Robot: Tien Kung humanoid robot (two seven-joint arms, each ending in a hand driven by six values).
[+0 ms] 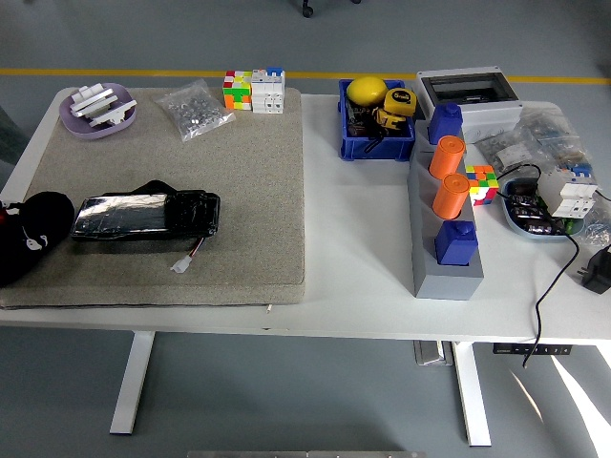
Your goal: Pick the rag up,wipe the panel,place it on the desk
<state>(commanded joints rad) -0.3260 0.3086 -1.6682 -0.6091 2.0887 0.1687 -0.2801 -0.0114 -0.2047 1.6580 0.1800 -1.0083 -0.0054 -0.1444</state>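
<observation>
Nearest, at the left front corner of the grey mat [191, 258], sits the left hand [36, 231], a rounded black mass with small white marks at the picture's left edge. It is open, not clenched; whether the rag is bunched within that dark shape cannot be told. Just beside it, to the right, lies the panel [145, 214] — long, black and glossy, flat on the mat, with a thin wire and white plug [179, 265] trailing off its front right corner. Farther back on the mat are a lilac dish [97, 119] and a clear bag of parts [194, 110]. Well apart, on the bare white table [358, 239], a grey block [447, 272] carries blue and orange caps.
</observation>
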